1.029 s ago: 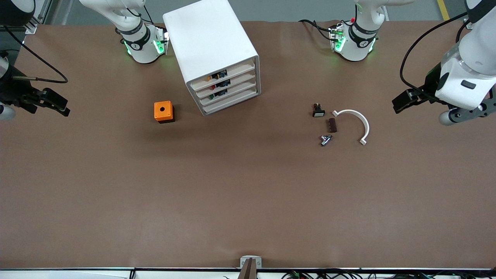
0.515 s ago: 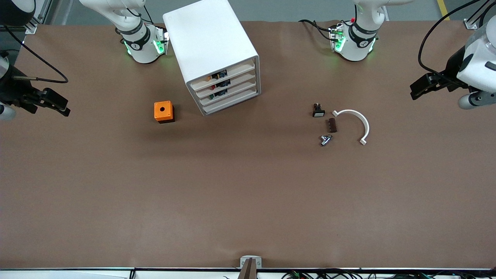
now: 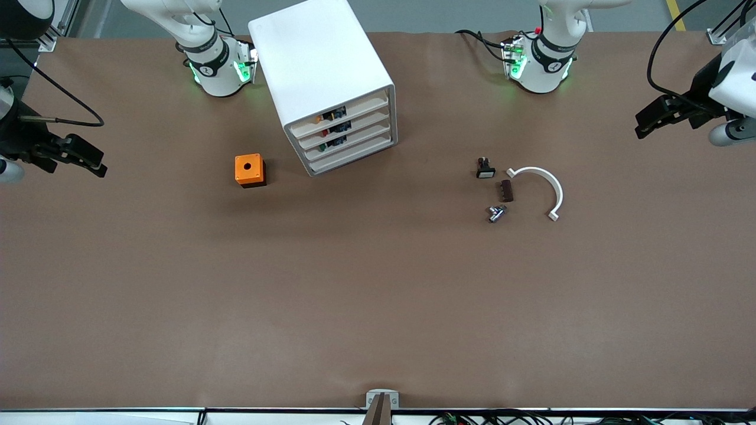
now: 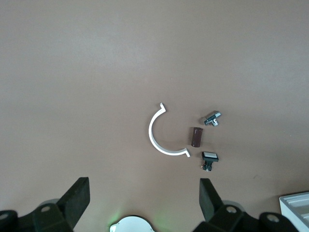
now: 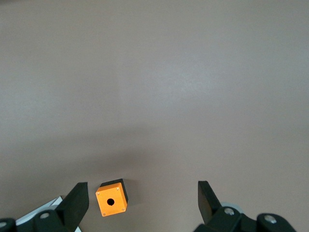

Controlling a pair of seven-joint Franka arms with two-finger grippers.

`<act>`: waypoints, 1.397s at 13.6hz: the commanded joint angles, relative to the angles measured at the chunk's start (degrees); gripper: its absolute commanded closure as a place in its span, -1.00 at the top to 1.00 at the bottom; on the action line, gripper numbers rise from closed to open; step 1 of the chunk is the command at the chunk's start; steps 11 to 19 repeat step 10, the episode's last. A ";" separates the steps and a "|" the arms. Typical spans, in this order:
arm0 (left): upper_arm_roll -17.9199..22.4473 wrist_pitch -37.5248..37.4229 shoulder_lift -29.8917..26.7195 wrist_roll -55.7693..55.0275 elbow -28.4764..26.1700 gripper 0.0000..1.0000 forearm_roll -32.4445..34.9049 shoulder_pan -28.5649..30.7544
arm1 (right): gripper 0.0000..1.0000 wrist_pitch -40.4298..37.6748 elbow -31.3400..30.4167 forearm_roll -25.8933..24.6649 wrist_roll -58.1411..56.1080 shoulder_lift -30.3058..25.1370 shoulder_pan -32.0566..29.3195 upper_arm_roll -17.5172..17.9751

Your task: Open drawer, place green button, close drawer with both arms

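The white four-drawer cabinet [image 3: 322,62] stands near the right arm's base. Its drawer [image 3: 349,144], third from the top, is pushed in. A small green and dark part [image 3: 323,148] shows through that drawer's front; I cannot tell if it is the button. No button lies on the table. My left gripper [image 3: 642,126] is open and empty over the table at the left arm's end, and its wrist view shows the jaws wide apart [image 4: 145,193]. My right gripper [image 3: 96,165] waits open and empty over the right arm's end [image 5: 142,193].
An orange box with a hole [image 3: 249,170] [image 5: 111,197] sits beside the cabinet. A black switch with a white face [image 3: 485,169] [image 4: 209,157], a brown block [image 3: 505,190], a metal fitting [image 3: 495,213] and a white arc [image 3: 548,188] [image 4: 157,135] lie toward the left arm's end.
The left arm has drawn back toward its end of the table and toward the bases, away from the small parts. The right arm has not moved.
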 commanded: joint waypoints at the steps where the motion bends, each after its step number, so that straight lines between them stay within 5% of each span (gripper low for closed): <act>1: 0.68 0.74 -1.62 2.00 -1.52 0.99 -1.08 -0.35 | 1.00 -0.20 0.10 -0.67 -0.42 -0.50 -1.04 0.93; 19: 0.07 0.74 0.66 1.03 0.94 0.99 -1.70 -0.52 | 1.00 -0.20 0.10 -0.67 -0.42 -0.50 -1.04 0.93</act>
